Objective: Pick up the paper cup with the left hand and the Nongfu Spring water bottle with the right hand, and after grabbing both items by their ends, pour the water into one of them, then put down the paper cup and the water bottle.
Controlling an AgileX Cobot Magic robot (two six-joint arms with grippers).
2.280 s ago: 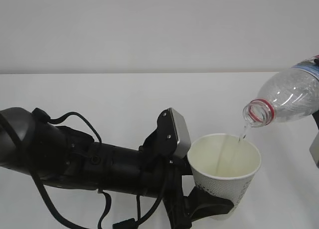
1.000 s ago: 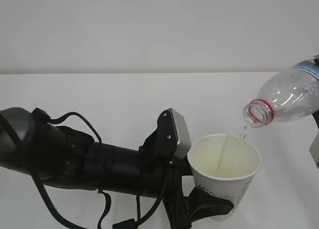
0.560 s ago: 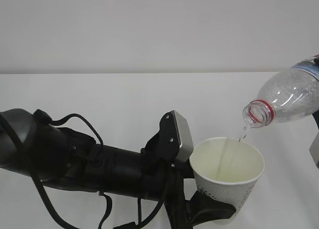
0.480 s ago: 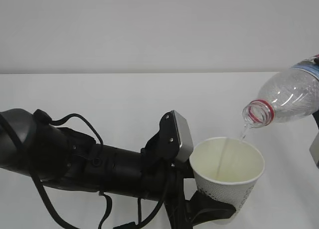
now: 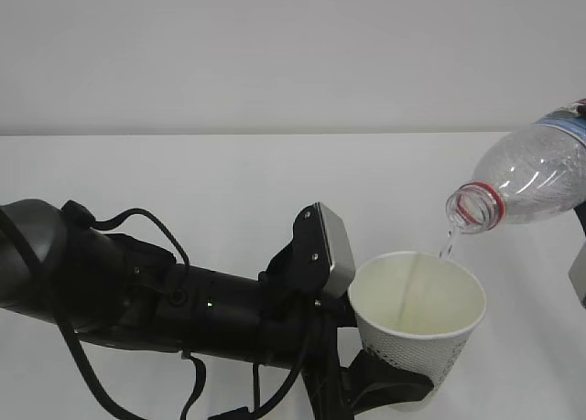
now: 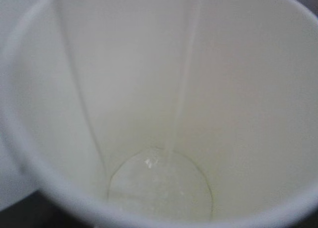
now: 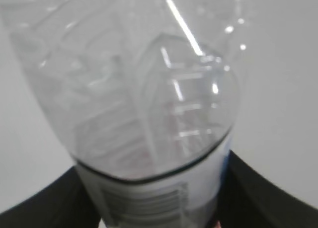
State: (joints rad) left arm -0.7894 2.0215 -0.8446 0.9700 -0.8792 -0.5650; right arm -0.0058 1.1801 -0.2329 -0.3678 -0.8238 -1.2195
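Step in hand: the pour. Your left hand (image 5: 389, 388) holds the cup (image 5: 417, 317) by its lower wall, jaws clasped round the dotted base, rim up and slightly tilted. The cup sits directly ahead of that hand, just past the grey block (image 5: 331, 250) at the wrist.

The bottle (image 5: 528, 178) hangs above and to the right of the cup, tipped neck-down, its mouth just over the far right of the rim but not touching it. A thin trickle of water (image 5: 446, 243) falls from the mouth onto the inner wall. The left wrist view shows only a shallow pool of water (image 6: 159, 186) at the bottom.

Your right hand (image 7: 159, 208) is closed on the bottle's lower, labelled end, a dark jaw at each side of the label; in the exterior view it lies almost wholly outside the frame.

Judgement: the bottle body looks nearly empty, so the pour is close to done. Next: roll the bottle back upright before moving it away, so the last drops land inside. Then lower both to the table and release. Keep the cup level on the way down.
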